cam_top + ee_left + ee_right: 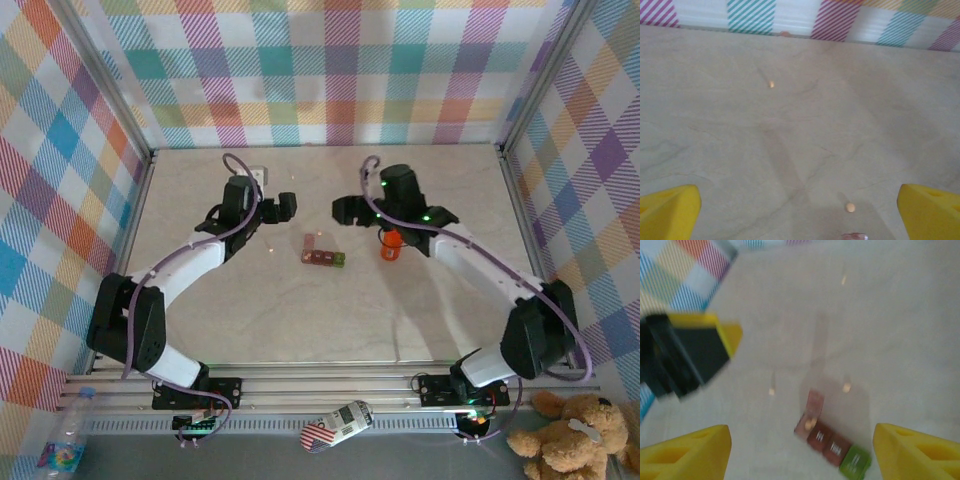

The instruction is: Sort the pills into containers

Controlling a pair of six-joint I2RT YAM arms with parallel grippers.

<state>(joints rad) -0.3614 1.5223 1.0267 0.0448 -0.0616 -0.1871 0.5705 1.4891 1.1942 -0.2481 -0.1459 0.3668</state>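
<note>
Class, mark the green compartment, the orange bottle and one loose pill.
green compartment [856, 461]: right wrist view, its top.
orange bottle [389, 245]: top external view, its body.
loose pill [850, 207]: left wrist view, its middle.

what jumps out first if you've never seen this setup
The loud plaid walls around the pale table grab the eye first. Next comes the small strip of containers at the table's middle, dark red with one green end, and the orange bottle just right of it. Tiny pale pills lie scattered on the table.
</note>
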